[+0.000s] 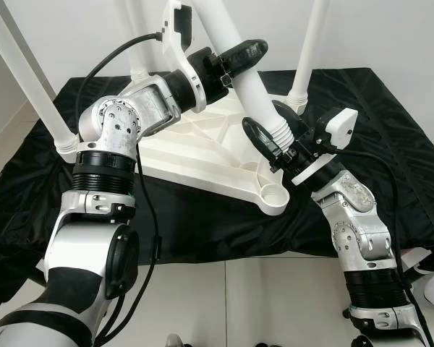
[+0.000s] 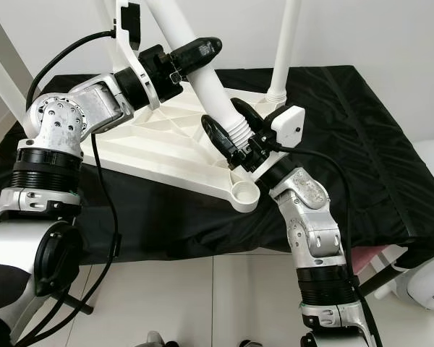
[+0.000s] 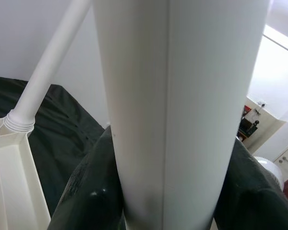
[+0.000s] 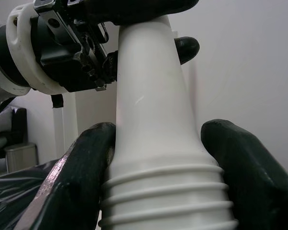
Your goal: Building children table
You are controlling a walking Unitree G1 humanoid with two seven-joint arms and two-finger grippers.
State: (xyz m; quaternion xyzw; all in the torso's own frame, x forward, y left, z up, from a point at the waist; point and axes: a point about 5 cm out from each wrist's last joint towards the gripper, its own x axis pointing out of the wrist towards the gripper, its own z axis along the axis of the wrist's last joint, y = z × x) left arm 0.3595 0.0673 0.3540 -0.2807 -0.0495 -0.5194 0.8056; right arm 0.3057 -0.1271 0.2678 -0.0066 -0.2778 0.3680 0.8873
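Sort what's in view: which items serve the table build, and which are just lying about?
Part of the build:
- white table leg, held by left end effector and right end effector
- upturned tabletop
- fitted legs

Lying about:
- black sheet
- white appliance

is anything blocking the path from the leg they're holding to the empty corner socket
Nothing visible. Both pincers, left and right, grip the white leg; the empty socket sits open just below on the tabletop's near corner.

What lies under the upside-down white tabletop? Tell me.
A black cloth is spread beneath the white tabletop, over a table. What the cloth hides directly below the tabletop cannot be seen.
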